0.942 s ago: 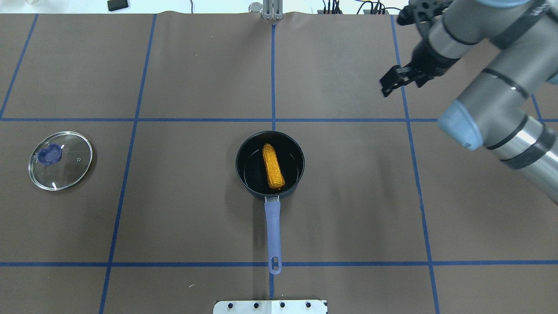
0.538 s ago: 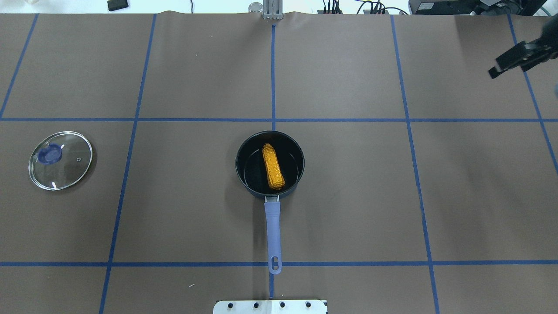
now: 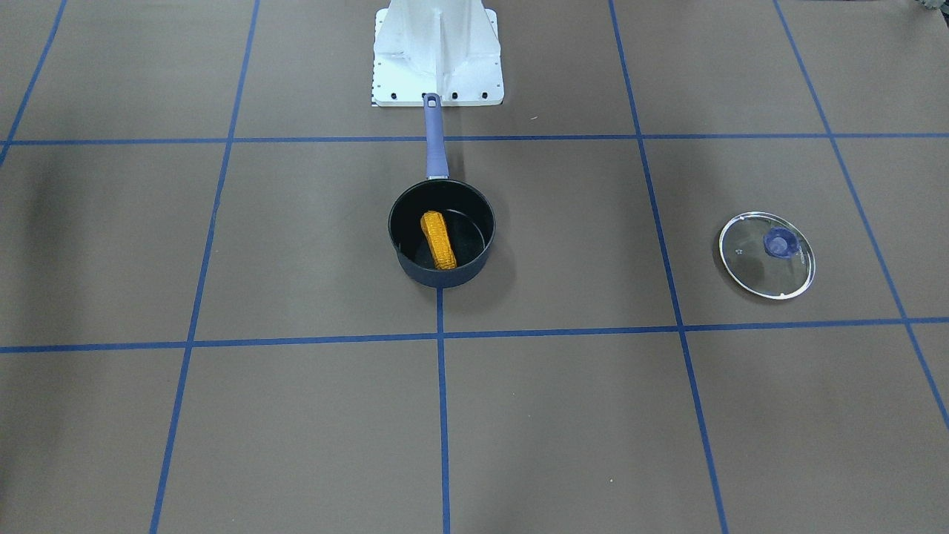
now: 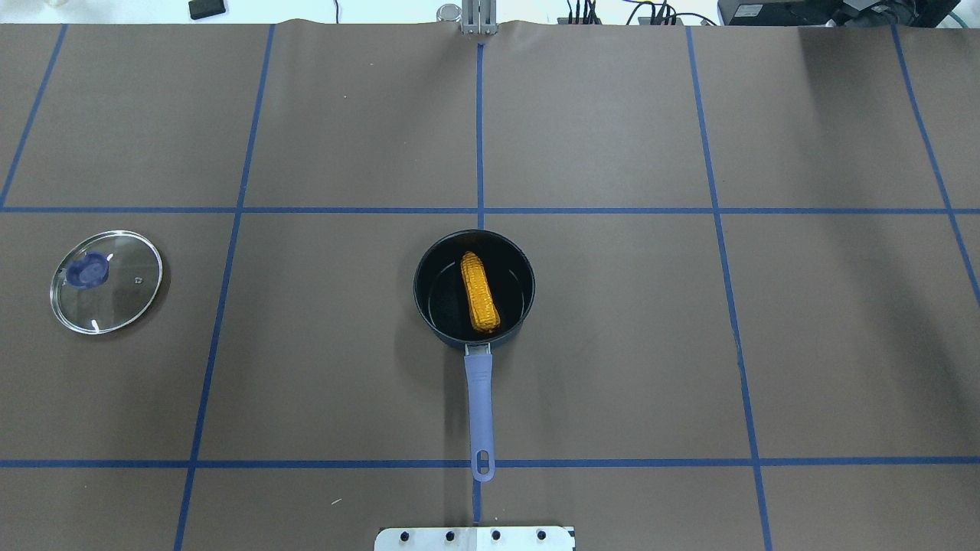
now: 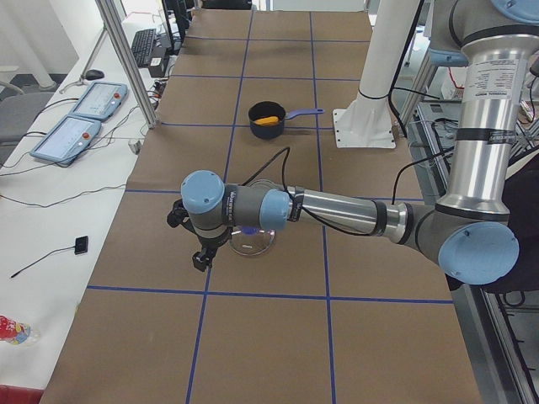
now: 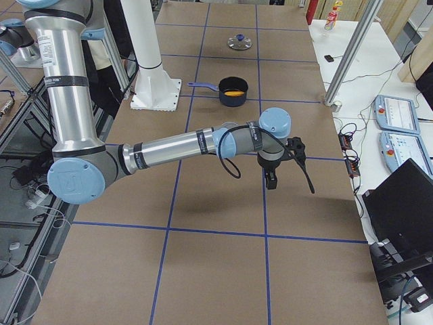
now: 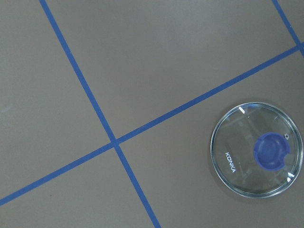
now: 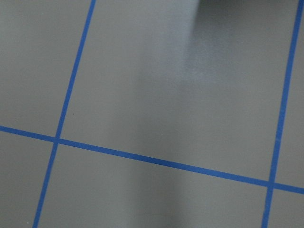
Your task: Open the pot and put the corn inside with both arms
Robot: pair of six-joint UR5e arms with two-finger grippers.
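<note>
The dark navy pot [image 4: 438,304] stands open at the table's middle, its periwinkle handle [image 4: 479,398] pointing toward the robot base. The orange-yellow corn [image 4: 480,293] lies inside it, also in the front-facing view [image 3: 438,240]. The glass lid [image 4: 106,282] with a blue knob lies flat on the table far to the left, apart from the pot. The left gripper [image 5: 200,259] hangs above the table beside the lid [image 5: 250,238]; the left wrist view shows the lid [image 7: 257,156] below. The right gripper [image 6: 270,181] hangs over bare table, far from the pot [image 6: 234,91]. I cannot tell whether either is open or shut.
Brown table cover with a grid of blue tape lines. The white robot base plate [image 3: 437,55] sits just behind the pot handle. Tablets [image 5: 76,118] and cables lie on the side bench beyond the table's far edge.
The right arm and gripper swung out to the right and left the overhead view. Pot, corn and lid have not moved.
</note>
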